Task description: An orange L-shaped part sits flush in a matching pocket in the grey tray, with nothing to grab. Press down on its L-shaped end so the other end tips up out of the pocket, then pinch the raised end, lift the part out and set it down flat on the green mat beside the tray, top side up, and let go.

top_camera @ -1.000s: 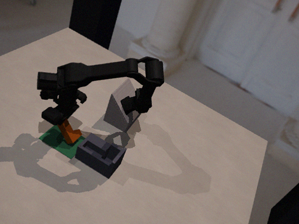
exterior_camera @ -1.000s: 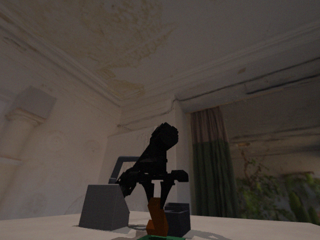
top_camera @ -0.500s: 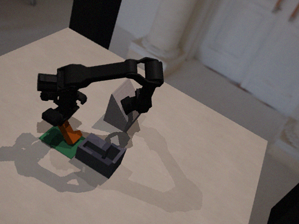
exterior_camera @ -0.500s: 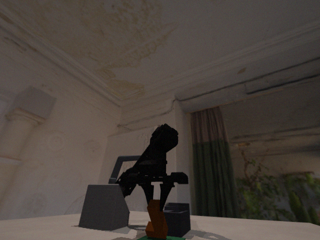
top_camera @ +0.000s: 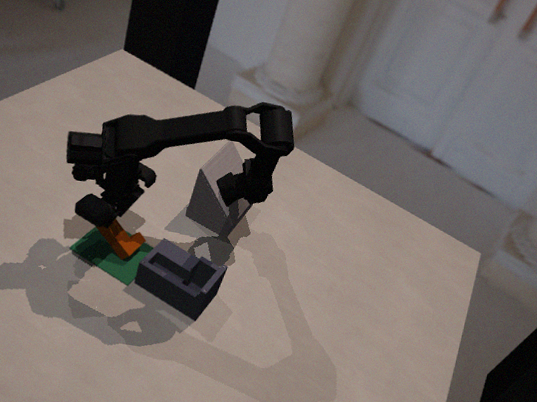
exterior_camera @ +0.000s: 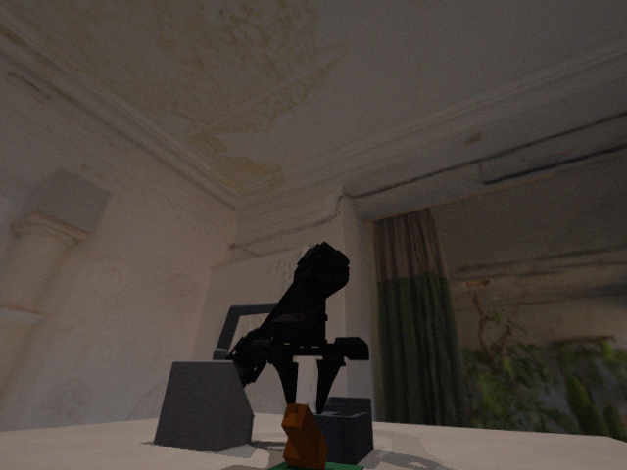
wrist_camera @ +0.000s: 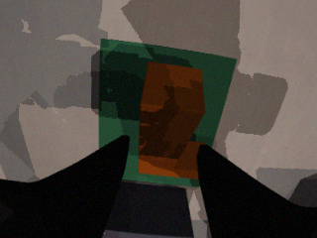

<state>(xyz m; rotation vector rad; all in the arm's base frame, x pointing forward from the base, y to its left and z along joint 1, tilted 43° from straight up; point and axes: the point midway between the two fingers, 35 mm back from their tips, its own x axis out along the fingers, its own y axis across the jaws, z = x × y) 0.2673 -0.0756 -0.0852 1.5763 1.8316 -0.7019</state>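
The orange L-shaped part (top_camera: 121, 241) (exterior_camera: 304, 440) (wrist_camera: 172, 119) is out of the tray and rests on the green mat (top_camera: 89, 247) (exterior_camera: 344, 466) (wrist_camera: 119, 93). It is tilted, with its lower L end on the mat and its upper end just under my fingertips. My gripper (top_camera: 104, 216) (exterior_camera: 307, 399) (wrist_camera: 164, 147) hangs right above it. The fingers are spread wider than the part, and a gap shows between them in the exterior view. The grey tray (top_camera: 166, 288) (exterior_camera: 349, 430) stands beside the mat with its pocket empty.
A grey wedge-shaped block (top_camera: 205, 205) (exterior_camera: 202, 404) stands behind the tray at the arm's base. Dark posts stand at the table's far left and at its right edge.
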